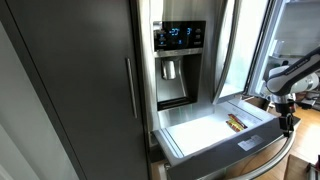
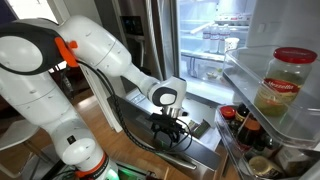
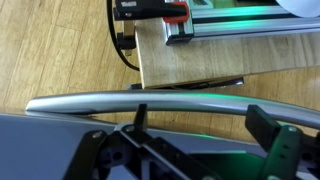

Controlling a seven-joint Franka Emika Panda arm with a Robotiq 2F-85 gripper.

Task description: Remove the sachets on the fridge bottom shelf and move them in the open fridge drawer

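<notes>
The fridge drawer (image 1: 195, 132) is pulled out, with a bright white inside and a steel front. A few yellow-orange sachets (image 1: 236, 123) lie inside it near its right end. My gripper (image 1: 289, 123) hangs just outside the drawer's front corner, apart from the sachets. In an exterior view it (image 2: 170, 133) hovers over the steel drawer front (image 2: 203, 148). In the wrist view the gripper (image 3: 203, 117) is open and empty, its two fingers apart above the long bar handle (image 3: 150, 100). The sachets are out of sight in the wrist view.
The open fridge door holds a large jar (image 2: 285, 80) and small bottles (image 2: 245, 125) on its shelves. The lit fridge interior (image 2: 215, 40) stands behind the arm. The closed door with the water dispenser (image 1: 178, 60) is above the drawer. A wooden floor (image 3: 60, 50) lies below.
</notes>
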